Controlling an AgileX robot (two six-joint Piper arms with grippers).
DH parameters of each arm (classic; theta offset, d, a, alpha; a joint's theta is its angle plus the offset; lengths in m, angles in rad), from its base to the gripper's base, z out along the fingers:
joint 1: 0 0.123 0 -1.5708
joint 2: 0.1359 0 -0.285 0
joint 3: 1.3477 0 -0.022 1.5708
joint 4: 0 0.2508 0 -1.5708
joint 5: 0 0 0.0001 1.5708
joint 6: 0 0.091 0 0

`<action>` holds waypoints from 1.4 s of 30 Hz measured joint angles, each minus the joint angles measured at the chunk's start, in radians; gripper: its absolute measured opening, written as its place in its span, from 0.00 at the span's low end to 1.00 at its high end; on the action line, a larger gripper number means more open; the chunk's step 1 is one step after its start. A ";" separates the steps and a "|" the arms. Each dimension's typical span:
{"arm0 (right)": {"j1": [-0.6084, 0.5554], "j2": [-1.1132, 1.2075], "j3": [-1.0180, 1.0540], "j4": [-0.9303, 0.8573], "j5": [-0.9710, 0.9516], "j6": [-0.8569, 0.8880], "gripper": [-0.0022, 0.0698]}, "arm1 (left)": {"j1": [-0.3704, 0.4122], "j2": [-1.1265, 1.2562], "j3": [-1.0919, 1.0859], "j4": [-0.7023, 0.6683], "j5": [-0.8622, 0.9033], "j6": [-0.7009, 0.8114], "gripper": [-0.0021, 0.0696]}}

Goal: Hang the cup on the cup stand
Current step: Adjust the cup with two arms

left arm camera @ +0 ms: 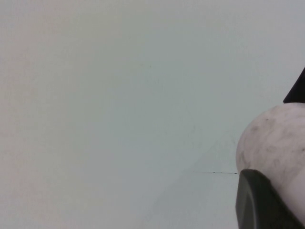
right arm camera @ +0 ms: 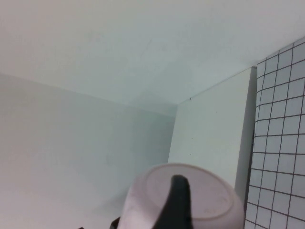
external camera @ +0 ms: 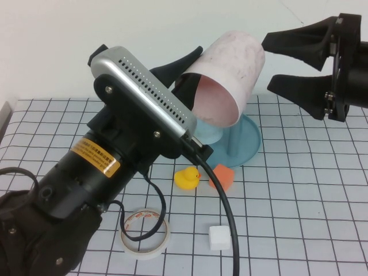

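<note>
My left gripper [external camera: 185, 73] is shut on the rim of the pale pink speckled cup [external camera: 230, 69], one finger outside and one inside. It holds the cup high and tilted on its side, with the mouth facing the camera, above the teal cup stand [external camera: 248, 145]. One blue peg [external camera: 231, 145] shows below the cup; the peg tops are hidden. My right gripper [external camera: 267, 63] is open, level with the cup's base and just to its right. The left wrist view shows the cup [left arm camera: 274, 138] between my left gripper's fingers [left arm camera: 259, 202]. The right wrist view shows the cup's base [right arm camera: 205, 195] behind one finger [right arm camera: 177, 200].
A light blue cup [external camera: 207, 135] sits at the stand's left side. On the gridded table lie a yellow rubber duck [external camera: 187, 178], an orange block [external camera: 222, 176], a white cube [external camera: 219, 237] and a tape roll [external camera: 145, 233]. My left arm fills the lower left.
</note>
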 joint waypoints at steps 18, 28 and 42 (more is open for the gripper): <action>0.029 0.002 -0.038 -0.005 0.060 -0.020 0.99 | 0.000 0.084 0.000 0.058 -0.118 0.000 0.04; 0.059 0.002 -0.039 -0.005 0.027 -0.015 0.99 | 0.000 0.101 0.000 0.081 -0.198 -0.024 0.04; 0.059 0.002 -0.039 -0.005 0.007 -0.015 0.99 | 0.000 0.129 0.000 0.129 -0.209 -0.091 0.04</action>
